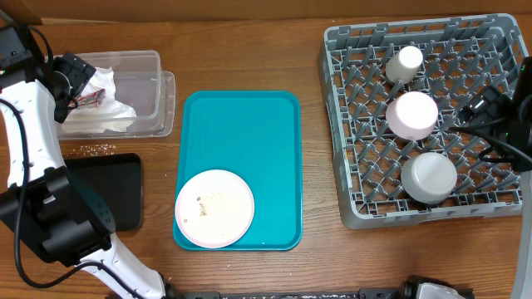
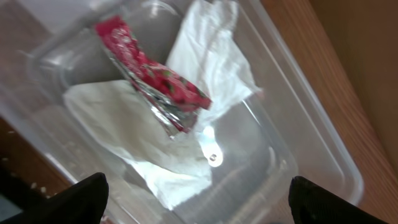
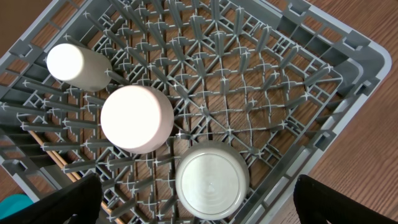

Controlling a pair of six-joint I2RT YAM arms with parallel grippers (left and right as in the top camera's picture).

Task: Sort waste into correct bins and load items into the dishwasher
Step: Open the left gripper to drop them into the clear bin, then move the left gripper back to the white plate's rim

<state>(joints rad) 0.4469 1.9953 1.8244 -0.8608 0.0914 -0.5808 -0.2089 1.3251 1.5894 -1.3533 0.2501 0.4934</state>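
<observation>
No legible text — red packet (image 2: 155, 84) too blurry

The wooden table (image 1: 249, 50) fills nearly all there is to see, a warm mid-brown top with the grain running side to side. Beyond the table's far edge lies a paler tan strip (image 1: 208, 7) (what it is, I cannot tell). The light is even, and shadows on the table are soft.

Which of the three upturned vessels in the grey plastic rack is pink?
The small pale-pink bowl, between the small white cup and the white bowl.
</observation>
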